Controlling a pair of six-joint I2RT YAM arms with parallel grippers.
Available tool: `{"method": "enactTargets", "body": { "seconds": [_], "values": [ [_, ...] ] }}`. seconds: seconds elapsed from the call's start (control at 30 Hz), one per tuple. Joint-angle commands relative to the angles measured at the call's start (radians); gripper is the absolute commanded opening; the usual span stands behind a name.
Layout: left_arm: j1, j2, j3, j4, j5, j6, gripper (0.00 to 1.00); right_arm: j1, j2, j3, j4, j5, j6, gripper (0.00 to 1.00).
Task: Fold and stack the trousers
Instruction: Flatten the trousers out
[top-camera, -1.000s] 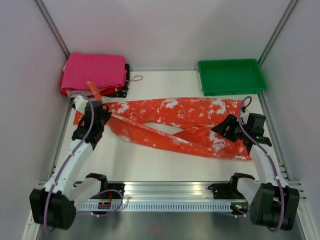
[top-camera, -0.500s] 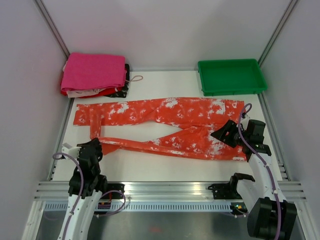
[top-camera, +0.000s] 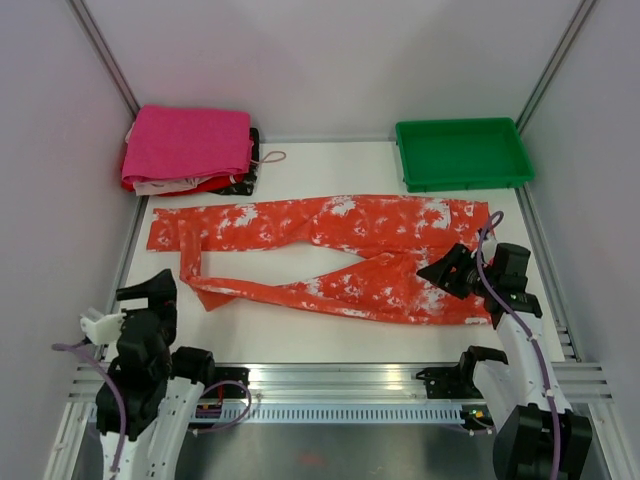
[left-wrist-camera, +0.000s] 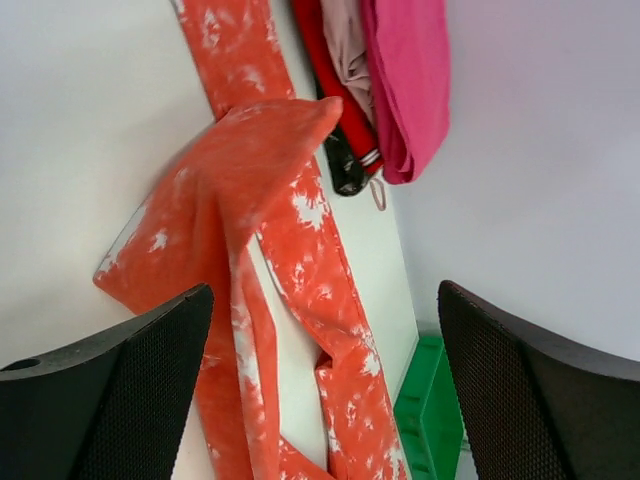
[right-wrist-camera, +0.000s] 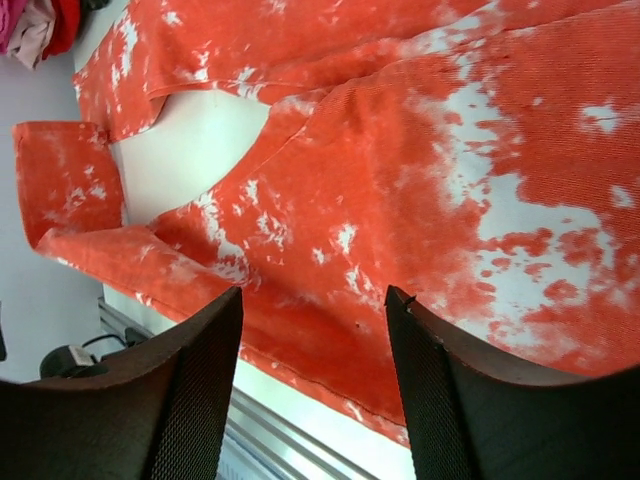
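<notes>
The orange-red trousers (top-camera: 340, 225) with white blotches lie flat across the white table, waist at the right and legs running left. The near leg's end is doubled over at the left (top-camera: 190, 268). My left gripper (top-camera: 149, 290) stands open at the near left, back from the cloth, with nothing between its fingers. In the left wrist view the trousers (left-wrist-camera: 240, 200) lie ahead of the open left gripper (left-wrist-camera: 325, 290). My right gripper (top-camera: 443, 272) hovers open over the waist end. In the right wrist view the trousers (right-wrist-camera: 420, 150) fill the frame under the right gripper (right-wrist-camera: 314, 292).
A stack of folded clothes with a pink piece (top-camera: 188, 145) on top sits at the back left, also in the left wrist view (left-wrist-camera: 410, 80). A green tray (top-camera: 462, 152) stands at the back right. Metal rails run along the table's sides and near edge.
My left gripper let go of the trouser leg and drew back to the near left corner. The leg now lies on the table, doubled at its end. The right gripper barely shifted.
</notes>
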Motion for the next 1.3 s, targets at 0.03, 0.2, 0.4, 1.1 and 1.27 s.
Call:
{"method": "enactTargets", "body": {
  "seconds": [0.03,0.2,0.4,1.1,1.27],
  "values": [
    [0.005,0.164,0.185,-0.053,-0.007,0.201,0.96,0.033,0.018,0.05,0.061,-0.08,0.004,0.64],
    [0.006,0.54,0.249,0.143,0.244,0.544,0.93,0.18,0.059,0.123,0.08,0.016,0.028,0.63],
    [0.008,1.059,0.45,0.033,-0.104,0.739,1.0,0.309,0.11,0.116,0.118,0.087,0.079,0.63],
    [0.307,1.317,0.352,0.545,0.571,1.174,0.99,0.312,0.245,0.089,0.239,0.096,0.094,0.66],
    [0.327,1.394,0.392,0.505,0.509,1.151,0.63,0.313,0.239,0.102,0.223,0.101,0.083,0.66]
  ]
}}
